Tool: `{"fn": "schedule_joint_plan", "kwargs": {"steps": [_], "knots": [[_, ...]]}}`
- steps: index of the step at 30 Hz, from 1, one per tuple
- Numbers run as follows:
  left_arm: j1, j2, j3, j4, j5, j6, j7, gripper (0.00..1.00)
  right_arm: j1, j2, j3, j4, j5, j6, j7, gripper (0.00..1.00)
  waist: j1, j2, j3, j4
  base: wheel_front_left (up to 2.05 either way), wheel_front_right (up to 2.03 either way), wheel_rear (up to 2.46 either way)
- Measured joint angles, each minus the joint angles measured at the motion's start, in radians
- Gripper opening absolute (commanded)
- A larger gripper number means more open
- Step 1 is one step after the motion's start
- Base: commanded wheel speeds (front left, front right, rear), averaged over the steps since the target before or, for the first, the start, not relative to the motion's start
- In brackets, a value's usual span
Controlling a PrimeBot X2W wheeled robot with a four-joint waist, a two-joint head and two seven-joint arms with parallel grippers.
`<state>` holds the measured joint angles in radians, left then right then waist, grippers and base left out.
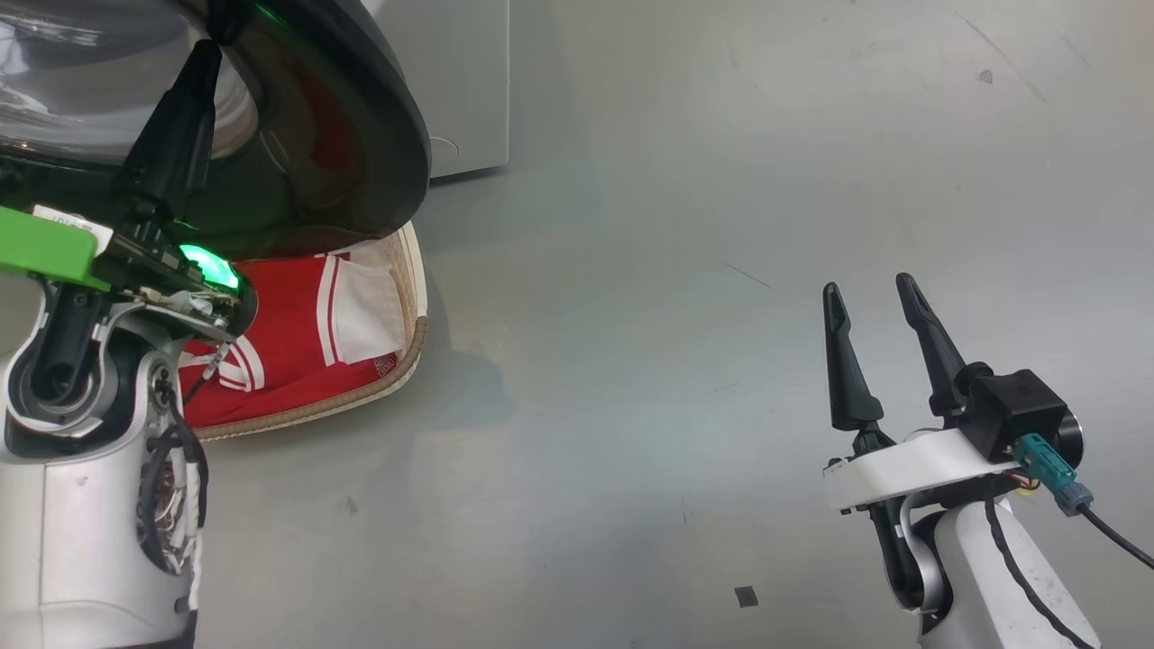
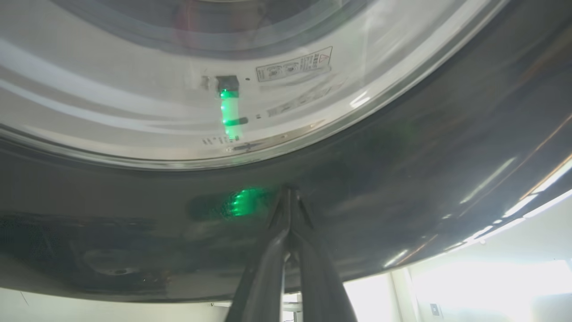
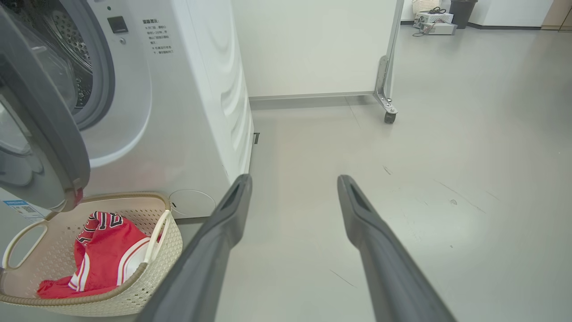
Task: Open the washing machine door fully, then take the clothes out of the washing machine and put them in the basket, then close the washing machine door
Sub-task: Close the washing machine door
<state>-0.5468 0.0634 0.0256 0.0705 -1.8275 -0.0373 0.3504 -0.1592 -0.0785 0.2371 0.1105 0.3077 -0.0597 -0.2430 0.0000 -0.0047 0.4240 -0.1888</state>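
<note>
The right gripper [image 1: 867, 287], two long dark fingers on a white wrist plate, hovers over the bare grey floor [image 1: 676, 361] with its jaws spread wide and nothing between them. It is well apart from the laundry.

The left gripper [image 2: 289, 199] has its fingers pressed together on nothing. Their joined tips are set against the wide glossy black rim of the large round washing machine door [image 2: 402, 179], just below its bulging clear glass bowl. A green light from the wrist reflects in both rim and glass.

The door stands swung out from the port, and its lower edge hangs over the cream perforated plastic basket [image 3: 165, 259], which has a brown woven-look rim and white handles. The basket sits on the floor, close against the front of the machine. The bright red clothes [image 3: 103, 250], with white stripes and dark lettering, lie heaped inside it.

Behind them stands the big white front-loading washing machine [image 3: 196, 112]. Its perforated steel drum [image 3: 71, 40] shows through the open grey-rimmed port.

Farther off, a white partition panel [image 3: 313, 44] stands on a small castor [image 3: 389, 117].
</note>
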Motion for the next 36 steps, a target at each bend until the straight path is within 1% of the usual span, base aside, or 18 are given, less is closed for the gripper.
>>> {"fn": "schedule_joint_plan", "kwargs": {"steps": [11, 20, 26, 31, 36], "knots": [[-0.094, 0.023, 0.017, 0.105, 0.007, 0.002, -0.010, 0.00, -0.026, 0.012, 0.007, 0.011, 0.005, 0.006, 0.000, 1.00, 0.0000, 0.0000, 0.013, -0.024, 0.00, 0.00, 0.00], [-0.136, 0.023, 0.023, 0.163, 0.007, -0.005, -0.017, 0.00, -0.028, 0.014, 0.001, 0.017, 0.008, 0.006, -0.002, 1.00, 0.0000, 0.0000, 0.021, -0.032, 0.00, 0.00, 0.00], [-0.151, 0.023, 0.025, 0.193, 0.007, -0.022, -0.016, 0.00, -0.040, 0.015, 0.001, 0.024, 0.008, 0.006, -0.009, 1.00, 0.0000, 0.0000, 0.024, -0.032, 0.00, 0.00, 0.00], [-0.150, 0.019, 0.028, 0.218, 0.005, -0.048, 0.001, 0.00, -0.041, 0.016, -0.018, 0.029, 0.008, 0.006, -0.009, 1.00, 0.0000, 0.0000, 0.019, -0.025, 0.00, 0.00, 0.00], [-0.113, 0.010, 0.043, 0.229, -0.007, -0.066, 0.007, 0.00, -0.041, 0.016, -0.037, 0.031, 0.008, 0.004, -0.009, 1.00, 0.0000, 0.0000, 0.004, -0.007, 0.00, 0.00, 0.00]]}}
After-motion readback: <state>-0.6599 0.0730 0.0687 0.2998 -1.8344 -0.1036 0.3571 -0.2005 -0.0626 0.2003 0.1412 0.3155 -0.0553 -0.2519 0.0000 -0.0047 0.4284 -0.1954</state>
